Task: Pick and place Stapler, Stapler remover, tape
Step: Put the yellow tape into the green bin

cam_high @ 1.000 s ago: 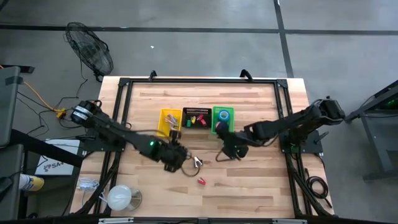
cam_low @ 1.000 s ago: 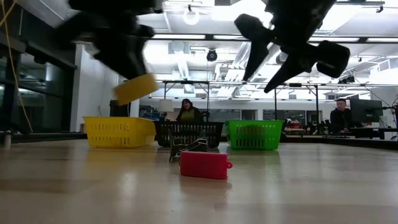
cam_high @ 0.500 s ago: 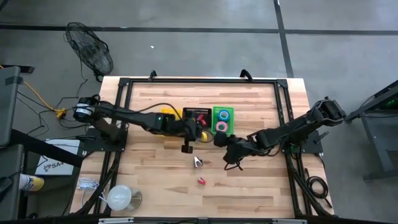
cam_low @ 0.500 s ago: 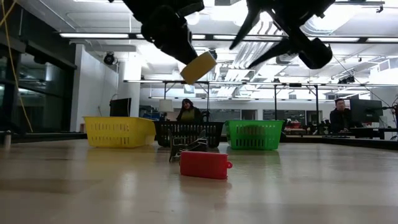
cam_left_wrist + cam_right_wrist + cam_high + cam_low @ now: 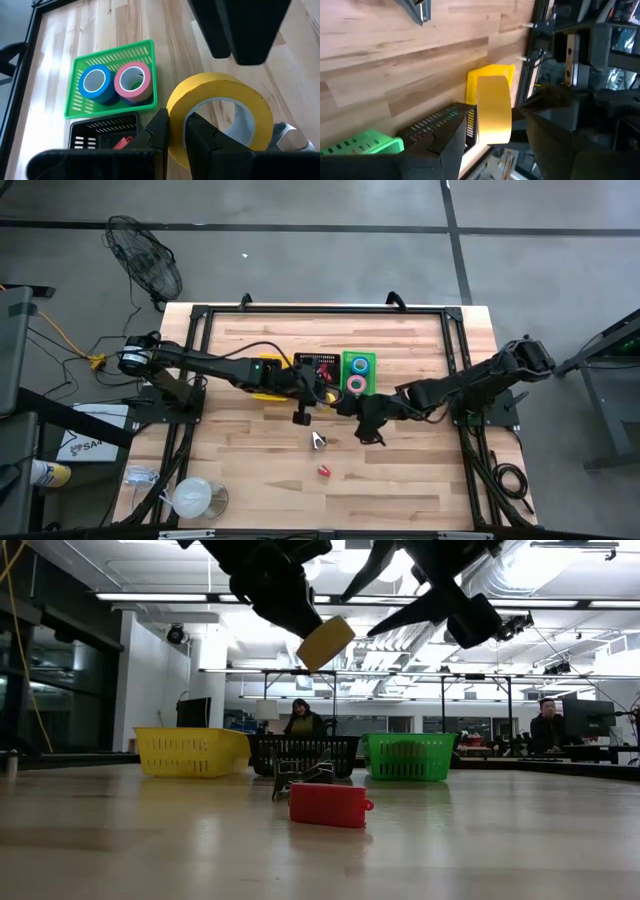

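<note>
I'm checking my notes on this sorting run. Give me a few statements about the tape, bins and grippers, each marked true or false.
1. The left gripper holds the yellow tape. True.
2. The green bin holds blue tape and pink tape. True.
3. The right gripper is shut on a stapler. False: it is open and empty.
4. The yellow tape lies in the yellow bin. False: it is held in the air.
</note>
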Motion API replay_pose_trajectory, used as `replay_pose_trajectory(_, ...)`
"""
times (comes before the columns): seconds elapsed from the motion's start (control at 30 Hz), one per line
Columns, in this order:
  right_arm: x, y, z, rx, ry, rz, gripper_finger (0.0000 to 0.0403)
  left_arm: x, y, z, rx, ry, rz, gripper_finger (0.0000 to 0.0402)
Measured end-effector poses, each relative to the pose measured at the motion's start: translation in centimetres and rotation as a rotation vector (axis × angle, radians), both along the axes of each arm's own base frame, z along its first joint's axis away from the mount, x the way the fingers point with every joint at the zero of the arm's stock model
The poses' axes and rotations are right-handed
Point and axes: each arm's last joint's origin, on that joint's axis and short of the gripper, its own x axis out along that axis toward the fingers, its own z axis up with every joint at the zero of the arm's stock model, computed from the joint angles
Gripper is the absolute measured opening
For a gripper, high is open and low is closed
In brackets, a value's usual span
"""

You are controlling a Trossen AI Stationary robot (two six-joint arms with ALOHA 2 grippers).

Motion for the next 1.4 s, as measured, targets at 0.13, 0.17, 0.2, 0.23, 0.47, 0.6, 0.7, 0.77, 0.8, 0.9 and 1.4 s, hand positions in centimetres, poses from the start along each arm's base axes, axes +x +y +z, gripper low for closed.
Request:
replay_pose_trajectory(0.13, 0.2, -0.5, 0.0, 0.006, 0.005, 0.028, 0.0197, 0.0, 0.0, 0.0, 0.001, 0.000, -0.001, 0.0033)
replay_pose_trajectory(0.17, 0.3, -0.6, 0.1, 0.003, 0.000, 0.034, 0.0197, 0.0, 0.0, 0.0, 0.001, 0.000, -0.001, 0.0033)
replay_pose_trajectory(0.2, 0.3, -0.7, 0.2, 0.007, -0.008, 0.045, 0.0197, 0.0, 0.0, 0.0, 0.001, 0.000, -0.001, 0.0033)
replay_pose_trajectory(0.23, 0.4, -0.8, 0.2, 0.016, -0.017, 0.056, 0.0197, 0.0, 0.0, 0.0, 0.002, 0.000, -0.002, 0.0033)
replay_pose_trajectory(0.47, 1.5, -1.3, -1.3, 0.003, 0.028, 0.114, 0.0197, 0.0, -0.1, 0.0, 0.013, 0.003, -0.018, 0.0033)
replay_pose_trajectory(0.6, 2.2, -1.2, -2.1, -0.018, 0.016, 0.084, 0.0197, 0.0, -0.1, -0.1, 0.010, 0.010, -0.033, 0.0033)
replay_pose_trajectory(0.7, 2.2, -1.3, -2.1, -0.037, 0.014, 0.059, 0.0197, -0.1, -0.1, -0.2, 0.011, 0.025, -0.034, 0.0033)
replay_pose_trajectory(0.77, 2.2, -1.4, -2.0, -0.051, 0.003, 0.034, 0.0197, -0.2, -0.1, -0.2, 0.011, 0.031, -0.034, 0.0033)
replay_pose_trajectory(0.8, 2.2, -1.4, -2.0, -0.063, 0.000, 0.013, 0.0197, -0.2, -0.1, -0.2, 0.011, 0.032, -0.034, 0.0033)
replay_pose_trajectory(0.9, 2.2, -1.4, -1.8, -0.076, -0.019, -0.012, 0.0197, -0.2, -0.1, -0.3, 0.011, 0.035, -0.034, 0.0033)
replay_pose_trajectory(1.4, 2.1, -0.5, -1.8, -0.041, -0.015, 0.053, 0.0144, -0.2, -0.1, -0.2, 0.013, 0.035, -0.031, 0.0033)
